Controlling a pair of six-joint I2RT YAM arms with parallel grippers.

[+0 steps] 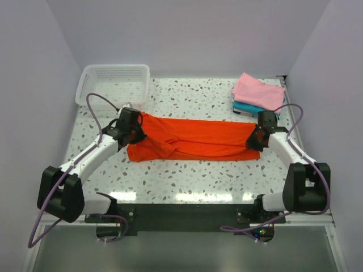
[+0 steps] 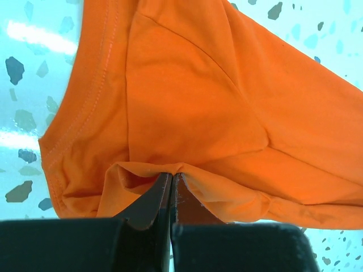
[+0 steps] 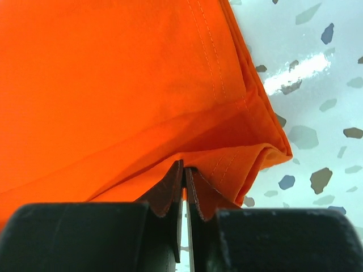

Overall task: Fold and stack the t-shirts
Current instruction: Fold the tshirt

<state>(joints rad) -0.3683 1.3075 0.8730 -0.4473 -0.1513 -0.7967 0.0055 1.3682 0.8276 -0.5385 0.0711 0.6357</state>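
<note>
The orange-red t-shirt [image 1: 193, 139] lies stretched as a long band across the middle of the table. My left gripper [image 1: 135, 131] is shut on its left end; the left wrist view shows the gripper [image 2: 172, 177] pinching a fold of the orange cloth [image 2: 227, 102]. My right gripper [image 1: 252, 140] is shut on its right end; the right wrist view shows the gripper [image 3: 184, 168] pinching the hemmed edge [image 3: 113, 85]. The light pink t-shirt [image 1: 258, 90] lies folded on the teal t-shirt [image 1: 249, 107] at the back right.
A white mesh basket [image 1: 113, 84] stands at the back left, close behind my left gripper. The speckled table [image 1: 187, 175] is walled in on three sides. The folded stack sits just behind my right gripper.
</note>
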